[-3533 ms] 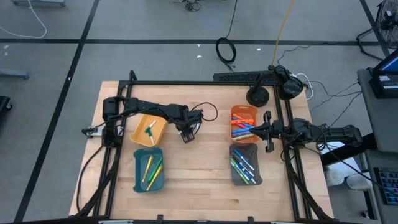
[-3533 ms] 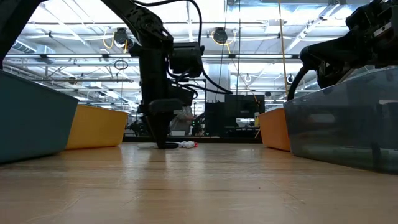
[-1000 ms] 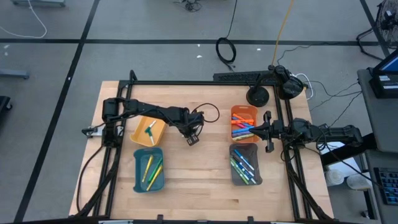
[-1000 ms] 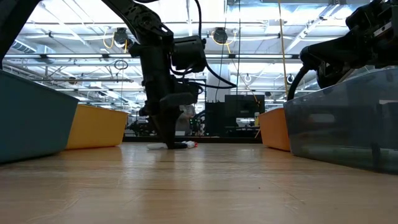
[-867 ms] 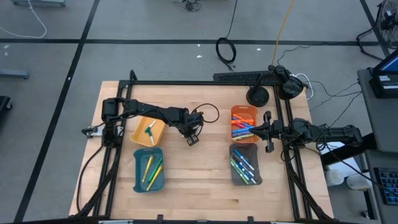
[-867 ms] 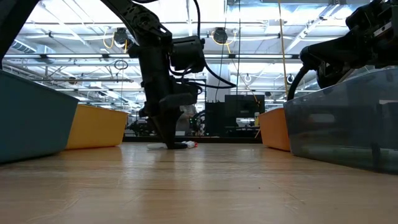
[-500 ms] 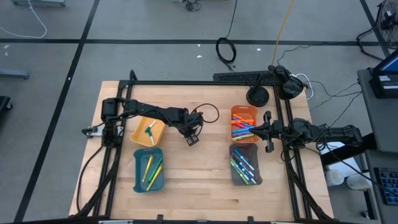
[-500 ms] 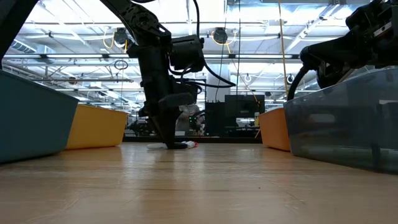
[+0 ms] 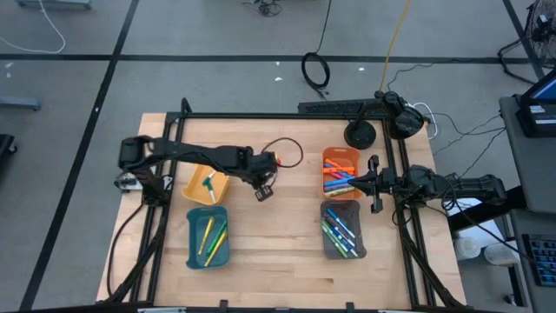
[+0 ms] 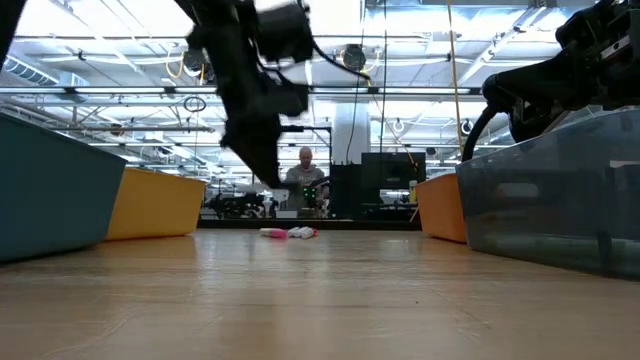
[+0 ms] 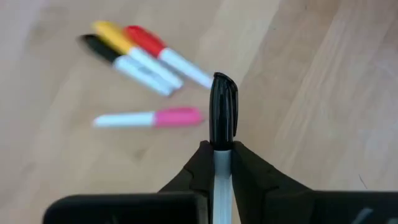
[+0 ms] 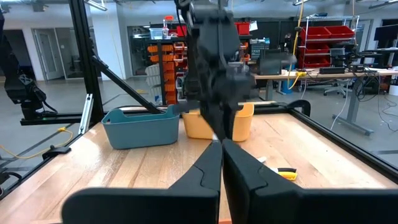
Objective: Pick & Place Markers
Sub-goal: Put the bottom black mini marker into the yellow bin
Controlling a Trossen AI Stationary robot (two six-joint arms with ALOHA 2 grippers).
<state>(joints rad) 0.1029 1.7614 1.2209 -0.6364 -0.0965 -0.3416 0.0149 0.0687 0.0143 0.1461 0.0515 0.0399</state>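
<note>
My left gripper (image 11: pixel 222 149) hangs over the middle of the table (image 9: pixel 261 188), shut on a white-bodied marker with a black cap (image 11: pixel 222 102). Below it on the wood lie a pink-capped marker (image 11: pixel 152 117) and three more side by side with red (image 11: pixel 165 55), yellow (image 11: pixel 124 43) and black (image 11: pixel 112 55) caps; the low view shows them as a small heap (image 10: pixel 288 232). My right gripper (image 12: pixel 221 146) waits shut at the table's right side (image 9: pixel 373 184), between the orange and grey trays. My left gripper pinches the marker's white body (image 11: pixel 222 163) just behind the black cap, between its two fingers (image 11: pixel 198 167). The fingers slant steeply down from above and the marker lies along them, its cap sticking out past the tips. The marker is lifted clear of the table.
A yellow tray (image 9: pixel 207 183) and a teal tray (image 9: pixel 208 236) stand at the left, each holding markers. An orange tray (image 9: pixel 340 172) and a grey tray (image 9: pixel 343 229) with several markers stand at the right. A black frame (image 9: pixel 287 116) borders the table.
My left gripper has gone up from the table top, having shut on the black-capped marker, which now hangs clear of the wood. The other markers stay where they lay.
</note>
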